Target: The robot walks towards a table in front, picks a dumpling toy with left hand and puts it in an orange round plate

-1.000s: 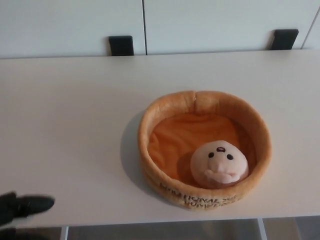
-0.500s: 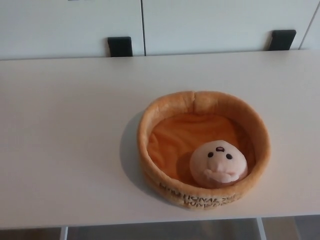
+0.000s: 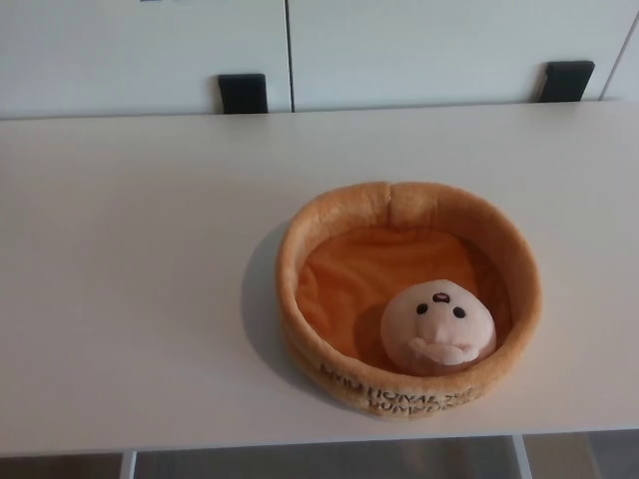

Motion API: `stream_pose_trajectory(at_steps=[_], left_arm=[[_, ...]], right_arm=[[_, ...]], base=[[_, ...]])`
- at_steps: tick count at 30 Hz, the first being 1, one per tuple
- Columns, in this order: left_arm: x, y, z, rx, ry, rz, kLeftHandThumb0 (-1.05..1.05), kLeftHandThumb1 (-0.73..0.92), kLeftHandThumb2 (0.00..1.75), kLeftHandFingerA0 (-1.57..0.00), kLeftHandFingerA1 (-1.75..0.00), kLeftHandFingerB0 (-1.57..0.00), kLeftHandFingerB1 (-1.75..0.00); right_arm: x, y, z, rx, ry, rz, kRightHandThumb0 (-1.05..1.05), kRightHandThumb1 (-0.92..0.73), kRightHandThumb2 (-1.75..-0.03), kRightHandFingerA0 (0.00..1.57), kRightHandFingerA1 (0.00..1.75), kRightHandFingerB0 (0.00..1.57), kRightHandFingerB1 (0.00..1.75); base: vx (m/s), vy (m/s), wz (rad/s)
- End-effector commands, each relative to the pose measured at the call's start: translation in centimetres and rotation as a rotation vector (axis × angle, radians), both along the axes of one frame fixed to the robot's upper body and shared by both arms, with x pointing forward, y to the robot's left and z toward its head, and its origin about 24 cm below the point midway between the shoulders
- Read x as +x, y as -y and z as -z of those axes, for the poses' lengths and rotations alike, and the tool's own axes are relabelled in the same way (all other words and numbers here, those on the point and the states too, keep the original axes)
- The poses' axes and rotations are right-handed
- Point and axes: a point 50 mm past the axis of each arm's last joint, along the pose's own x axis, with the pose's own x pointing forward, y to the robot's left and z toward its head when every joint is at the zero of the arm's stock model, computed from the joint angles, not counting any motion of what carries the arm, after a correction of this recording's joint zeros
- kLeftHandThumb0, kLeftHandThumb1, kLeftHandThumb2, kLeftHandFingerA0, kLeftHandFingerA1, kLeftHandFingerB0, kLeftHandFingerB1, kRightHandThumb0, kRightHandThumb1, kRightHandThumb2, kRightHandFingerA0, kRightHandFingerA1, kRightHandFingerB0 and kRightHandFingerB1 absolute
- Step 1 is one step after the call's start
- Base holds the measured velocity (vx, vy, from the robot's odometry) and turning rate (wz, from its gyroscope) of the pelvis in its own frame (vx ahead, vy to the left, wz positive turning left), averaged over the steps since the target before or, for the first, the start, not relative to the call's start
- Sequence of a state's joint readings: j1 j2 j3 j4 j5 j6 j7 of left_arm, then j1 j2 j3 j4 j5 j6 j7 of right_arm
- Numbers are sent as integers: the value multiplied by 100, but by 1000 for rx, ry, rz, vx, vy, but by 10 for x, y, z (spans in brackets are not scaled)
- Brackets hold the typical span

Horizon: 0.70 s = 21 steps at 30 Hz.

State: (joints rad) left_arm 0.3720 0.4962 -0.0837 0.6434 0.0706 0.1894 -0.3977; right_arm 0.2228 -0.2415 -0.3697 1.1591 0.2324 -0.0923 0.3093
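A pale pink dumpling toy [image 3: 438,326] with a small face lies inside the orange round plush plate [image 3: 339,215], toward its front right. The plate stands on the white table [image 3: 130,259], right of centre and near the front edge. Neither of my hands shows in the head view.
The table's front edge runs along the bottom of the picture, with a table leg [image 3: 523,457] below it. Behind the table stands a white wall with two black brackets [image 3: 244,93] [image 3: 566,80].
My left hand, seen at the lower left corner a second ago, has dropped out of view. The toy and the plate have not moved.
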Motion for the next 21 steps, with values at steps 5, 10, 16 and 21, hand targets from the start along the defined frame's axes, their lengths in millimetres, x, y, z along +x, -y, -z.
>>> stream_pose_trajectory(at_steps=[5, 10, 16, 21], left_arm=[[-7, -12, 22, 298, -7, 169, -12, 47, 53, -80, -50, -48, -38], [9, -12, 21, 274, 55, 172, -17, 40, 53, -83, -53, -44, -38], [13, -13, 19, 264, 82, 167, -15, 43, 52, -83, -51, -45, -37], [11, -19, 17, 256, 65, 134, -17, 40, 53, -77, -51, -44, -39]], right_arm=[[21, 3, -4, -98, 19, -129, 1, -50, -87, 47, 64, 30, 54], [30, 5, -6, -121, 27, -163, 1, -50, -88, 43, 61, 29, 53], [27, 7, -6, -140, 17, -164, -1, -49, -87, 47, 63, 31, 54], [27, 6, -5, -136, 12, -162, -2, -48, -87, 43, 61, 30, 53]], base=[[0, 0, 0], [0, 0, 0], [-3, 9, 3], [-126, -69, 4]])
